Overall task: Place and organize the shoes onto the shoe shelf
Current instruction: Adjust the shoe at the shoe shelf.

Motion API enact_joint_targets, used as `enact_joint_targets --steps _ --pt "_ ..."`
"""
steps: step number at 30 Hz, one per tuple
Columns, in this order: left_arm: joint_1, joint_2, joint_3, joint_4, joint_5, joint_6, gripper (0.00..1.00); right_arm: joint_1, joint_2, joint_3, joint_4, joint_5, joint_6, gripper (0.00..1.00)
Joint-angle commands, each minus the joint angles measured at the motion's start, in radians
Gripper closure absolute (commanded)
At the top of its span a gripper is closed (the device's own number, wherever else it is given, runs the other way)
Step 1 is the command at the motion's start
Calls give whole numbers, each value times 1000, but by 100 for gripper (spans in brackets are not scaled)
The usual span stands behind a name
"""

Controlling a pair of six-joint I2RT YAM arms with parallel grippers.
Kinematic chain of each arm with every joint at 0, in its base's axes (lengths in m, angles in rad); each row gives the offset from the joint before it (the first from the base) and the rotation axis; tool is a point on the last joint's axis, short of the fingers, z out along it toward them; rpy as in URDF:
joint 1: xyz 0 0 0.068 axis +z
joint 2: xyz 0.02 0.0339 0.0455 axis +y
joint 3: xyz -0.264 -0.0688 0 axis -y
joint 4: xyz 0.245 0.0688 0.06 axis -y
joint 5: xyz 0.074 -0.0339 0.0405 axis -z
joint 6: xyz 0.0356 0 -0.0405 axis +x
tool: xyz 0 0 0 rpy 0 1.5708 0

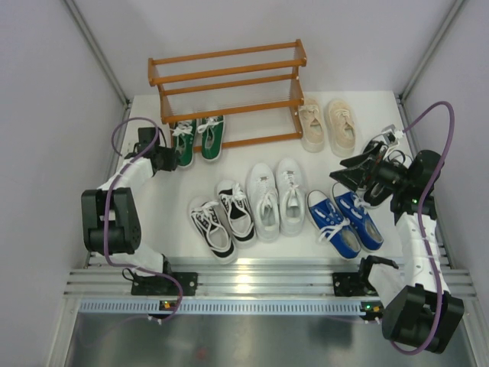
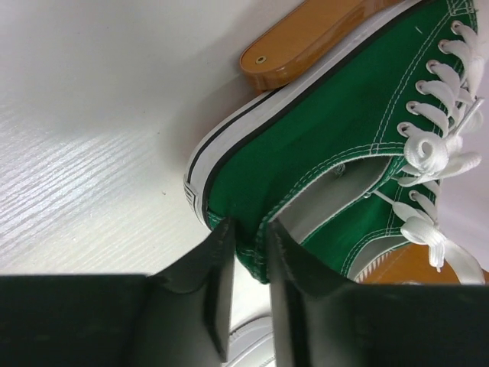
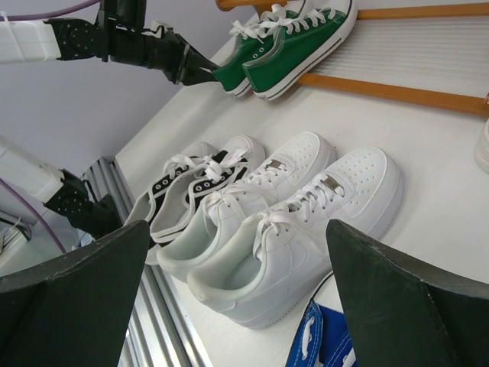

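Note:
The shoe shelf [image 1: 229, 73] stands at the back with bare rails; its foot [image 2: 306, 42] shows in the left wrist view. A green pair lies at its base: left shoe [image 1: 183, 143], right shoe [image 1: 212, 136]. My left gripper [image 1: 170, 157] is shut on the heel collar of the left green shoe [image 2: 328, 130], one finger inside and one outside [image 2: 248, 229]. My right gripper [image 1: 336, 174] hangs wide open above the blue pair [image 1: 345, 220], facing the white pair [image 3: 290, 229], and holds nothing.
A black-and-white pair [image 1: 221, 218] and the white pair [image 1: 275, 197] lie mid-table. A beige pair [image 1: 328, 122] sits right of the shelf. Grey walls close in on both sides, and a metal rail [image 1: 252, 279] runs along the near edge.

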Motion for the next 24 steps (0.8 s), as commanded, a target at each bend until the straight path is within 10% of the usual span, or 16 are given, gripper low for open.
enact_joint_targets --steps 1,24 --pt "2 19 33 -17 -26 -37 77 -17 -11 44 50 -17 -12 0" --pt "2 -11 72 155 15 -125 100 -20 -5 43 48 -16 -16 1"
